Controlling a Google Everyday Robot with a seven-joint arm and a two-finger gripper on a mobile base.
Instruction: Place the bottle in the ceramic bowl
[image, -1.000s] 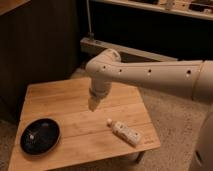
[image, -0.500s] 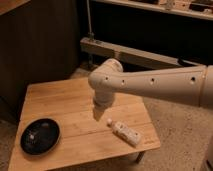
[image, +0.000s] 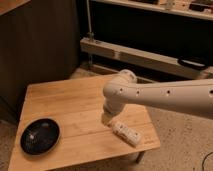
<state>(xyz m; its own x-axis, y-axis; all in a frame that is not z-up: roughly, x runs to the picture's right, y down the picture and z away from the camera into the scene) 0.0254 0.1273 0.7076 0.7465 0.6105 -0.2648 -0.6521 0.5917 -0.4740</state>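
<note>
The white bottle (image: 126, 133) lies on its side on the wooden table (image: 65, 105), near the right front corner. The black ceramic bowl (image: 40, 136) sits at the table's left front, with a pale spot at its centre. My gripper (image: 106, 118) hangs from the white arm (image: 165, 97) and is well above the table, near the bottle's far, cap end. The fingers show below the arm's wrist. The bowl is well to the left of the gripper.
The table's right edge and front edge lie close to the bottle. A dark wall panel (image: 35, 45) stands behind the table at left. A metal rail and shelving (image: 135, 55) run along the back. Speckled floor (image: 185, 145) shows at right.
The arm has swung right and down toward the table front, bringing the gripper from above the table's middle to well above the table near the bottle. Bottle and bowl have not moved.
</note>
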